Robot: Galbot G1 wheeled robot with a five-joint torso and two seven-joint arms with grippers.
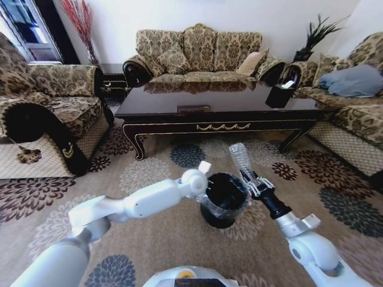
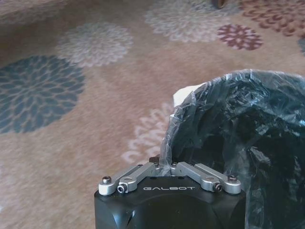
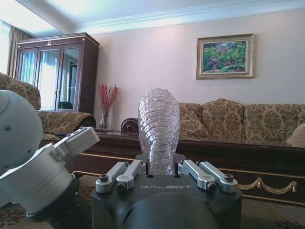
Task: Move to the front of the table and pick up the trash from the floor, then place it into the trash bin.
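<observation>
Head view: right gripper (image 1: 249, 179) jaws pinching a crushed clear plastic bottle (image 1: 239, 158) just beside the small black liner-wrapped bin (image 1: 222, 200) — left gripper (image 1: 202, 177) jaws clamp its liner rim.

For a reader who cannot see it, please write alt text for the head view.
The right claw holds a clear crushed bottle upright beside a black bin on patterned carpet. The left claw grips the bin's rim. Behind stand a dark table and sofas.

Clear crushed bottle (image 1: 239, 158) upright above black lined bin (image 1: 222, 199).
</observation>
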